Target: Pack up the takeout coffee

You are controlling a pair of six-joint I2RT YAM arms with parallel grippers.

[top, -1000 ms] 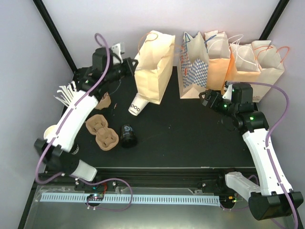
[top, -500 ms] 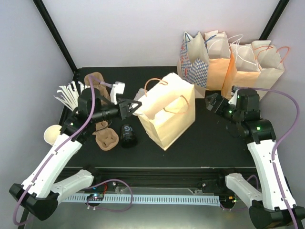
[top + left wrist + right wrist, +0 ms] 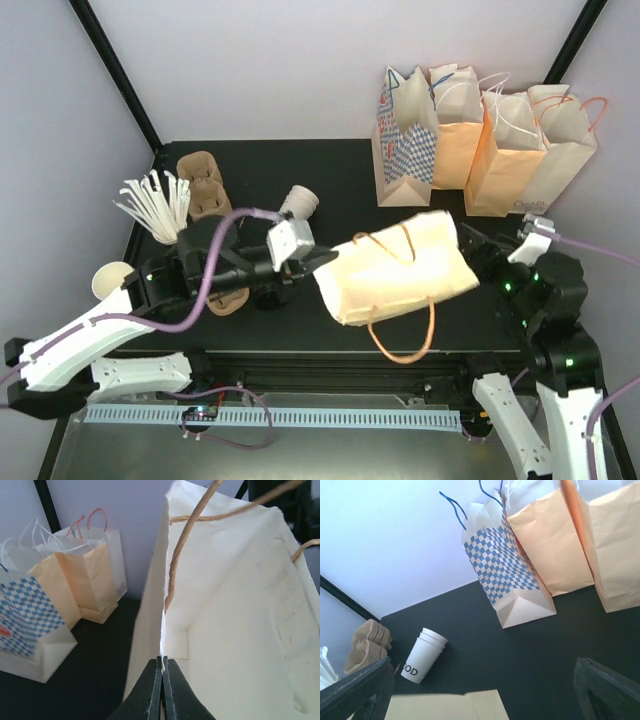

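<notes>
The bag is on the move: the cream paper bag (image 3: 400, 268), which hung upright a second ago, now hangs tipped over between the two grippers. It has swung across towards the right arm, and one twisted-paper handle droops frontward. The left gripper (image 3: 162, 666) stays clenched on the bag's rim, pinching one thin, crisp wall just beside the glued handle patch. Inside, the paper is matte, creased and empty. The right gripper (image 3: 482, 680) waits released, jaws spread wide and holding nothing, just beside the bag's far end. With the bag gone, the takeout coffee (image 3: 298, 203) lies in the open, a white tapered paper cup on its side with black letters showing. It sits left of the table's middle, behind the left gripper, clear of the bag, with no lid that I can see. By my read the bag is being readied and the cup is not yet packed. Stiff checked and tan bags (image 3: 480, 140) line the back right corner.
</notes>
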